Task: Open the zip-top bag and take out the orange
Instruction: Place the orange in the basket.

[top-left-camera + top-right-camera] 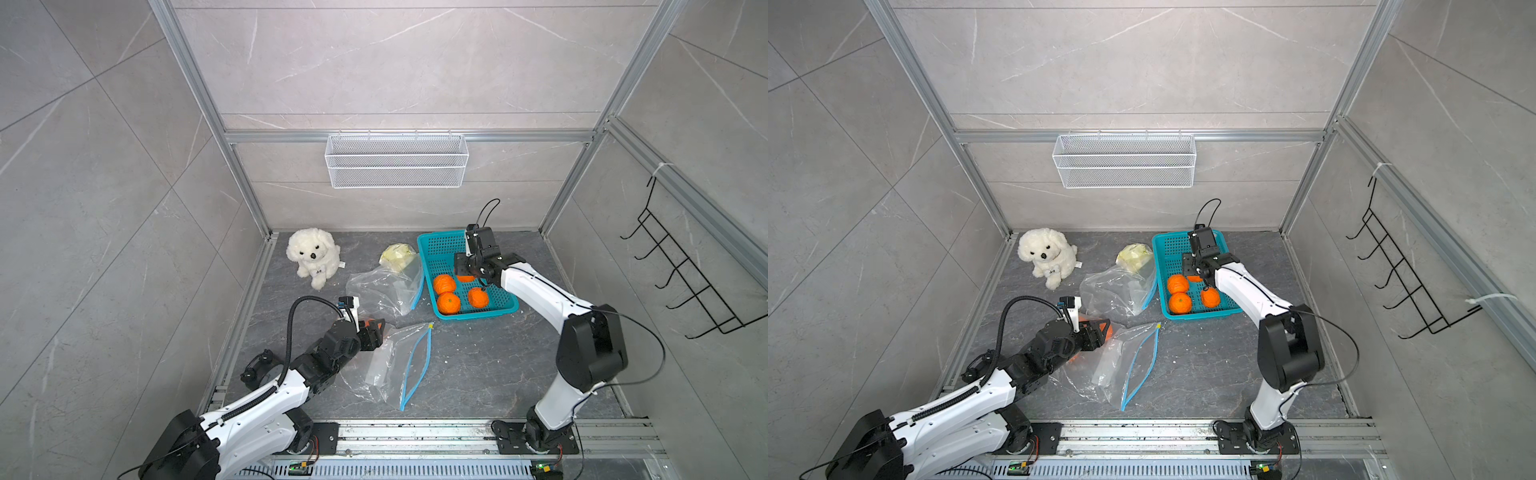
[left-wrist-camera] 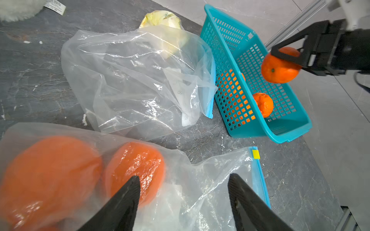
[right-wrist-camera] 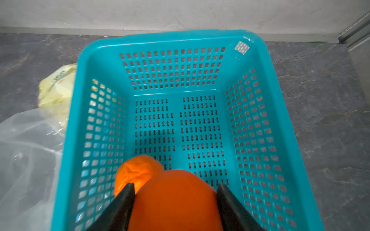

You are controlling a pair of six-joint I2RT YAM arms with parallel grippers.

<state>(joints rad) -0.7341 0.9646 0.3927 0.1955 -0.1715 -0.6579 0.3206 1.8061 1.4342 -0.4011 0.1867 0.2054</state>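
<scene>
Orange [image 3: 176,202] gripped by right hand [image 3: 175,186] | left hand [image 2: 184,177] wide above bag [image 2: 216,174] | bagged oranges [image 2: 138,166] clear only in left wrist view

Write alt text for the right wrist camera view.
The right end effector grips an orange between its two black fingers above a teal perforated basket, where a second orange lies. Beside the basket on the dark stone table sit a clear plastic bag and a crumpled yellow packet.
</scene>
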